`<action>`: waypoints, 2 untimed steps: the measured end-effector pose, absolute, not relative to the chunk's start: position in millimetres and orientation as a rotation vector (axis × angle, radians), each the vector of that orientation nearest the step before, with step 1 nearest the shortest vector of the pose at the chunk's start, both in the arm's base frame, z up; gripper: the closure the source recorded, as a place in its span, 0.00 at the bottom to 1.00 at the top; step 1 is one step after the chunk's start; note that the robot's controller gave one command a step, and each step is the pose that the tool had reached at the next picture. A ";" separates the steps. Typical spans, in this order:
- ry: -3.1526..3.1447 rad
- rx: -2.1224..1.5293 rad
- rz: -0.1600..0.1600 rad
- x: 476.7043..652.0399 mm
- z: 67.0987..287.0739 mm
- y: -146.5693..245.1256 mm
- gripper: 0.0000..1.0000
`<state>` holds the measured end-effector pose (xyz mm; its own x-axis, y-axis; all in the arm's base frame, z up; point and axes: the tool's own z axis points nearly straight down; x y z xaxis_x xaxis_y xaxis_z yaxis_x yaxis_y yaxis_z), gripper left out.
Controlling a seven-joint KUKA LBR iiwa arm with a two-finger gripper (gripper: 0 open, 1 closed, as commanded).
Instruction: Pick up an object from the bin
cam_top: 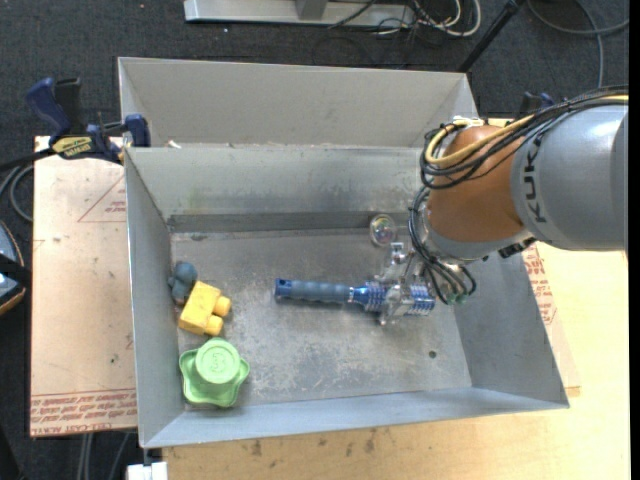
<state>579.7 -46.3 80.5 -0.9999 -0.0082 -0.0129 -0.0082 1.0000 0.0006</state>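
A blue brush-like tool (320, 292) with a ribbed handle lies flat in the middle of the bin floor, handle to the left and head to the right. My gripper (398, 286) is down at the tool's right end, right over its head and partly hiding it. A small clear, shiny ball (381, 230) sits just behind the gripper, near the back wall.
At the bin's left side lie a yellow block (203, 308), a small grey-blue lump (182, 280) behind it and a green flower-shaped lid (212, 371) toward the front. The arm, with its orange cover and cables, hangs over the right wall.
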 end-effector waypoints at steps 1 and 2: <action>3.132 -0.011 0.000 582.2 153.5 -46.2 1.00; 3.134 -0.009 0.000 583.6 202.0 -46.1 1.00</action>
